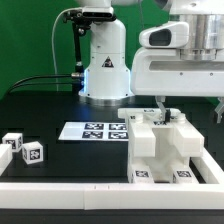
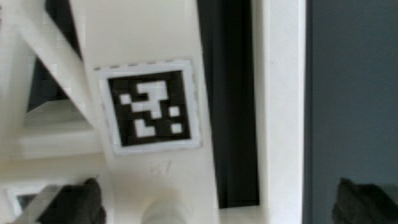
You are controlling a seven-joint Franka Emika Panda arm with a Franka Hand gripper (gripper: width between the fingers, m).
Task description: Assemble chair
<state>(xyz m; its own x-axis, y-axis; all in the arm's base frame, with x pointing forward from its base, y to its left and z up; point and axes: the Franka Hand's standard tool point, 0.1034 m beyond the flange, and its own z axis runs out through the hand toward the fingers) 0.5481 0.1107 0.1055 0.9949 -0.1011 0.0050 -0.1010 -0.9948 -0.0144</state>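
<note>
The chair is a partly joined white blocky structure with black-and-white tags, standing at the exterior view's right on the black table. My gripper hangs just above its top, fingers spread wide. In the wrist view a white upright piece with a tag fills the frame, with slanted white bars beside it. The gripper is open. Its dark fingertips stand on either side of that piece, with a gap showing on one side. Two small white tagged pieces lie loose at the exterior view's left.
The marker board lies flat in the middle of the table, in front of the arm's white base. A white border rail runs along the near edge. A green curtain hangs behind.
</note>
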